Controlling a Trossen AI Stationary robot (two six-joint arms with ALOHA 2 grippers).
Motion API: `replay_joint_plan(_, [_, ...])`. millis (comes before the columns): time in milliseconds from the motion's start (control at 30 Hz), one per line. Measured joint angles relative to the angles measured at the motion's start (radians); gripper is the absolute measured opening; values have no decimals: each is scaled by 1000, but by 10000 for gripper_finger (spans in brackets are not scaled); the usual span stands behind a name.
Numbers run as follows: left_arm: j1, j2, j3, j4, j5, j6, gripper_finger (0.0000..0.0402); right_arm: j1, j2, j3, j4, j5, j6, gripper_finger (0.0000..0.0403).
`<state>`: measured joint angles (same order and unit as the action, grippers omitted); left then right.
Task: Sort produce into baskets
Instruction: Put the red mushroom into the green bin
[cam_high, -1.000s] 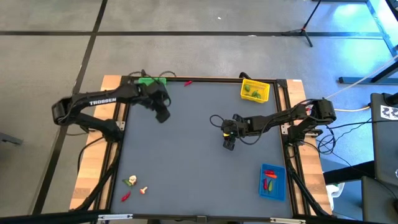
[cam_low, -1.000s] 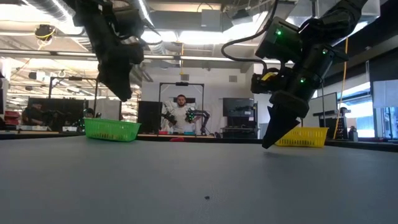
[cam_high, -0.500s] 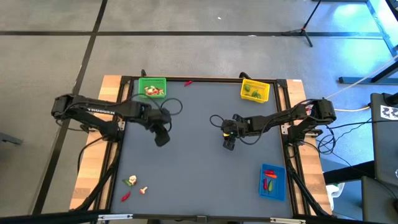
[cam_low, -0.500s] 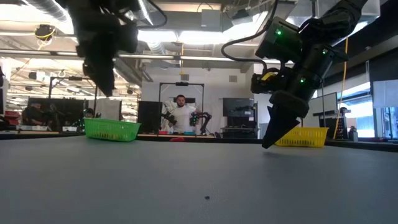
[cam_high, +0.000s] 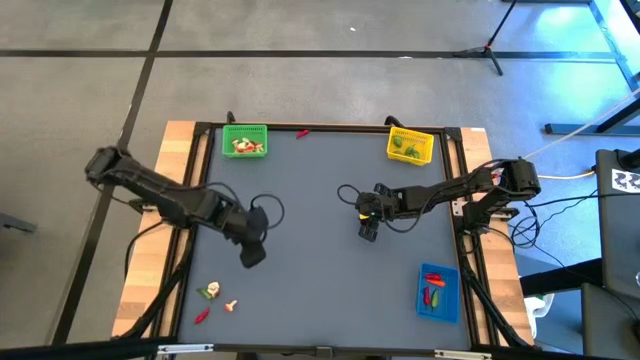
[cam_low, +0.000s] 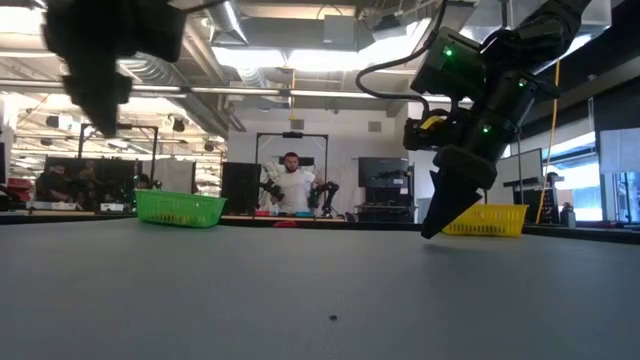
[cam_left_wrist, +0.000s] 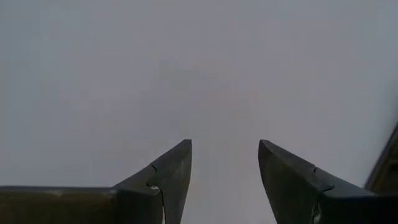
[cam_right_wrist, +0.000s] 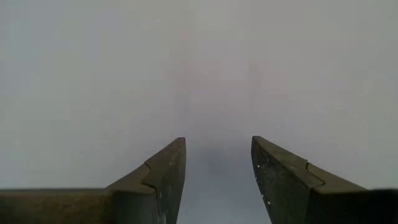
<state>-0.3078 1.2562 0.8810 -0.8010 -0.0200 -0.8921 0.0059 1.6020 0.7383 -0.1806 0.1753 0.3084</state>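
Observation:
Three baskets stand on the grey table: a green one (cam_high: 245, 140) at the far left holding pieces, a yellow one (cam_high: 410, 145) at the far right with green pieces, a blue one (cam_high: 438, 292) at the near right with red pieces. Loose produce (cam_high: 216, 300) lies near the front left: a green-white piece, a pale piece and a red piece. My left gripper (cam_high: 252, 257) hangs open above bare table, left of centre, beyond that produce; nothing is between its fingers (cam_left_wrist: 225, 158). My right gripper (cam_high: 367, 232) waits open over the table's middle (cam_right_wrist: 217, 155).
A single red piece (cam_high: 302, 133) lies at the table's far edge between the green and yellow baskets. A black cable loops beside each gripper. The wide middle of the table is bare grey surface. A person stands in the room beyond the table (cam_low: 291, 185).
My left gripper has swung from beside the green basket at the far left toward the table's near edge, ending left of centre above bare table. Its fingers stay open. My right arm has kept still.

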Motion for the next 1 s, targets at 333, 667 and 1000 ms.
replay_joint_plan(333, [-235,77,0,25,0,-321,180,0,0,0,0,0,1,182])
replay_joint_plan(667, [-431,203,0,129,12,-549,180,0,0,0,0,16,9,182])
replay_joint_plan(1000, [-533,332,-1,237,52,-653,180,0,0,0,-1,16,39,182])
